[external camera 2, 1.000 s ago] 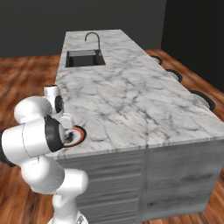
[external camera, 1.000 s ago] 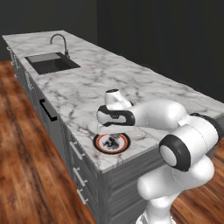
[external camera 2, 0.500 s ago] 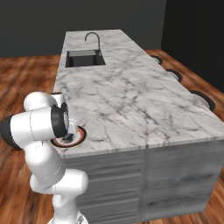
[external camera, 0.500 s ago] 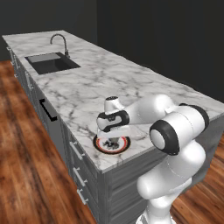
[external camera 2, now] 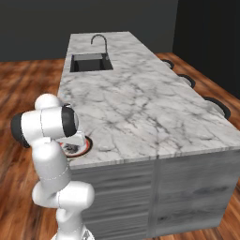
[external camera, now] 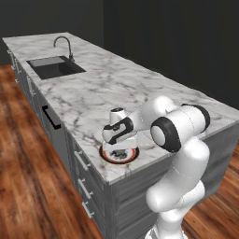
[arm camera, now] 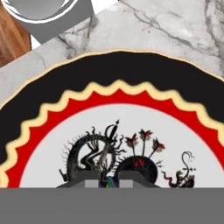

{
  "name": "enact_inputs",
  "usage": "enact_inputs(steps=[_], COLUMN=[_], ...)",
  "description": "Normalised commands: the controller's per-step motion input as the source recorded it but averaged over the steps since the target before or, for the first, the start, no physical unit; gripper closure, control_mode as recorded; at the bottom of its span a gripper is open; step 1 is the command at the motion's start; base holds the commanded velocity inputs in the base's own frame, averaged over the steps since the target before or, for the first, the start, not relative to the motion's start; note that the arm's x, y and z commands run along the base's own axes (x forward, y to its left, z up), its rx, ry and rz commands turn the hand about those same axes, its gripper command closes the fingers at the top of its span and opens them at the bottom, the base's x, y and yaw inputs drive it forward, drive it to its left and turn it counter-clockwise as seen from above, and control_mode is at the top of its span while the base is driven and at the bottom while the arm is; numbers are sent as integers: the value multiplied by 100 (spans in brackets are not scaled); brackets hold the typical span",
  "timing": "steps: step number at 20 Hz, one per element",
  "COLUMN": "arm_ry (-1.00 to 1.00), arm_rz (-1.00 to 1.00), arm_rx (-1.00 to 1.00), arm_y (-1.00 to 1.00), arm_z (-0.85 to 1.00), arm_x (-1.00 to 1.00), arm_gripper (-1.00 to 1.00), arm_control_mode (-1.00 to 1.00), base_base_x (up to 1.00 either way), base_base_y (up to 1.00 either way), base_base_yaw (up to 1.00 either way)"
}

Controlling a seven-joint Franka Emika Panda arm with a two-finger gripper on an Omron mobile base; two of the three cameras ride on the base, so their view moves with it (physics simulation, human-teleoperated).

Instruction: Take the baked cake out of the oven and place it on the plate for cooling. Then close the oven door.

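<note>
Right now your white arm (external camera: 179,140) bends low over the long white-and-grey marbled surface (external camera: 121,88), with its pincer (external camera: 117,150) pointing straight down at the round plate with a black rim, a yellow zigzag line, a red ring and a pale centre painted with dark figures (external camera: 119,156). That plate lies flat on the surface close to the long edge nearest your base, toward the end corner on the arm's side. From the right base camera you see the plate (external camera 2: 78,150) partly behind the arm's elbow (external camera 2: 47,126), again right at the near edge of the surface (external camera 2: 140,108).

Looking along the hand, you see the plate (arm camera: 113,127) spread wide beneath it, with marble beyond the black rim at the top. The two dark finger tips (arm camera: 94,183) at the bottom of that view stand almost together, with only a sliver between them, so your pincer (arm camera: 107,183) is nearly closed. You cannot tell from these pictures whether anything sits between the tips; a small coloured speck shows in the slit, too small to name.

At the far end of the surface sits a dark rectangular sink basin (external camera: 55,68) with a curved dark faucet (external camera: 64,45) behind it. Grey cabinet fronts with pale bar handles (external camera: 81,161) run below the near edge, above a reddish wood plank floor (external camera: 28,186).
</note>
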Motion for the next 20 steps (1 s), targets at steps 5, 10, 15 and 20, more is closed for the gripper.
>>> enact_inputs(steps=[5,10,15,20], arm_ry=[-3,-3,-6,-14], arm_rz=[0,0,-2,0], arm_rx=[0,1,6,2], arm_y=[10,-5,-20,-21], arm_z=[-28,-3,47,78], arm_x=[18,1,-14,-40], arm_gripper=[100,-100,-100,-100], arm_control_mode=[-100,-100,-100,-100], base_base_x=[0,0,0,0], base_base_y=[0,0,0,0], base_base_yaw=[0,0,0,0])
